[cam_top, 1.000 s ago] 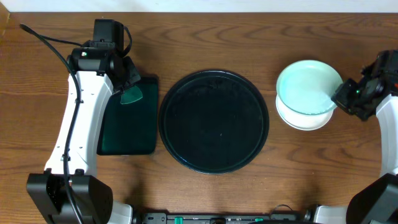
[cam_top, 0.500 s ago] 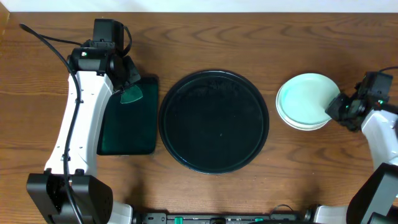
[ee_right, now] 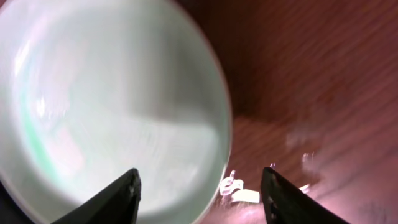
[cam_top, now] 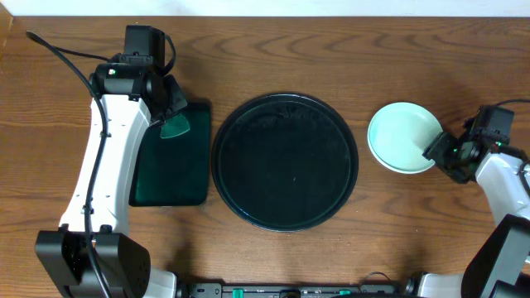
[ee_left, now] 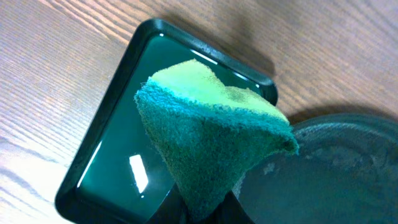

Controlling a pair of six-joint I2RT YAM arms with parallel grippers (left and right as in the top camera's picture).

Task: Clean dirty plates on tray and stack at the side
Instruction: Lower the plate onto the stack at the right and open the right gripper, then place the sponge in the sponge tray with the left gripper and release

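Biggest thing's the wooden desk [cam_top: 331, 50], then the big round glossy black tray [cam_top: 286, 161] mid-desk w/ nothing on it. Left of that is a smaller rectangular dark green tray [cam_top: 170, 178]. The small round plates [cam_top: 402, 136] sit stacked on the desk right of the black tray, mint one on top. The green sponge [ee_left: 211, 137] is pinched tight in the left gripper [cam_top: 170, 112]. The right gripper [cam_top: 437, 153] has its jaws wide apart at the stack's rim, holding nothing afaict. Plates are prob light, stiff, slick & chippable, so grab by the rim.

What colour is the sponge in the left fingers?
The sponge is dark green with a lighter yellow-green top, clearest in the left wrist view.
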